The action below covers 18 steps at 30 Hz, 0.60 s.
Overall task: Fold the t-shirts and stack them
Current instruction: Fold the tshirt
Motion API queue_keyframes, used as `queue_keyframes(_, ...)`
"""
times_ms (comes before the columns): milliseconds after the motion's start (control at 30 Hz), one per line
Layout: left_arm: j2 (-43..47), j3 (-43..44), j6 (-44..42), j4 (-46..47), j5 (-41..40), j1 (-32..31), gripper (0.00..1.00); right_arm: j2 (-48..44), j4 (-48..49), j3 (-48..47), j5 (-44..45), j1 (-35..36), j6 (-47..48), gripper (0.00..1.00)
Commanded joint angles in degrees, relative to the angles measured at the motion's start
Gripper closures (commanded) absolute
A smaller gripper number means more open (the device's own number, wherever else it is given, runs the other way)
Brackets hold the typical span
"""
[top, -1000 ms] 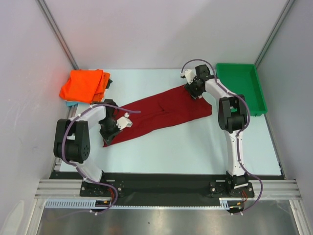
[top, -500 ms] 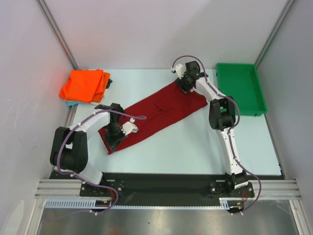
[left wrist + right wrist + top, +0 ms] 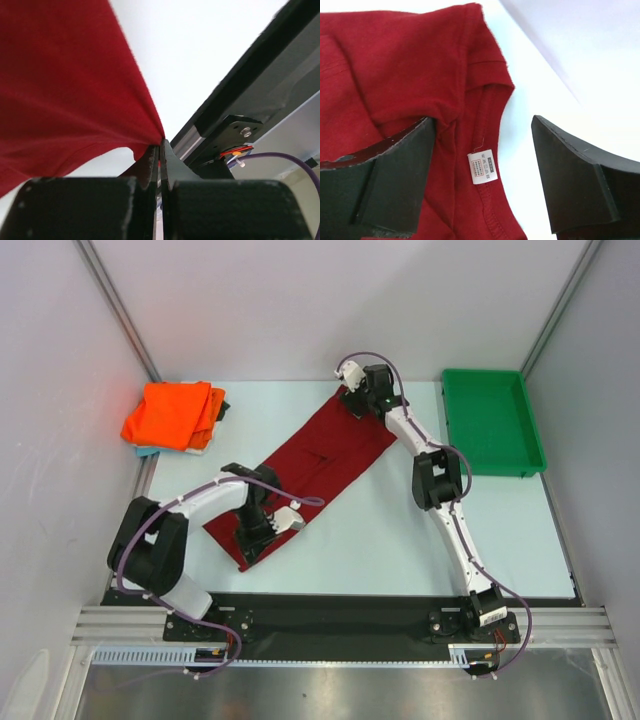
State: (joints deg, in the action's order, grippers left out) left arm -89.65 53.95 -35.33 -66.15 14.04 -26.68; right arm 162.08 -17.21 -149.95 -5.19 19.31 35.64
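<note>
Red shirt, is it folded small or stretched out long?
Stretched out long: the red shirt lies in one strip, the left tool pinching its near end.

White arm links (image 3: 457,538) w/ black joints (image 3: 437,480), purple cables (image 3: 280,157), matte blk end effector fingers (image 3: 570,170), silver screw (image 3: 245,132)

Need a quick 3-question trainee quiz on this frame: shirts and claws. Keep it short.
1. In the top view, where does the orange t-shirt lie?
2. The left claw is shut on: A) orange t-shirt B) maroon t-shirt C) nothing
3. True or false: the right claw is shut.

Key: 1 far left; 2 B; 3 false, it is open over the maroon collar.
</note>
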Motion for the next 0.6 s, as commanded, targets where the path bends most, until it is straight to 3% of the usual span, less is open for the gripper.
queue_keyframes(0, -0.4, -0.2, 1.2, -3.1, 3.9, -2.5, 0.99, 3.7, 6.2, -1.9, 1.2, -0.1, 0.6, 0.18)
queue_keyframes(233, -3.6, 2.6, 4.1, -2.4, 9.2, -10.4, 0.99, 5.0, 13.0, -3.6, 1.0, -1.7, -0.7, 0.15)
queue_keyframes(400, -3.5, 2.8, 5.5, -1.8, 7.7, -14.8, 0.95, 3.0, 12.6, -4.6, 1.6, -2.0, -1.3, 0.14)
queue_keyframes(567, -1.1, 6.4, 6.7, -3.3, 2.8, -14.8, 0.64, -7.5, 10.4, 1.4, 4.6, -1.6, -0.3, 0.11)
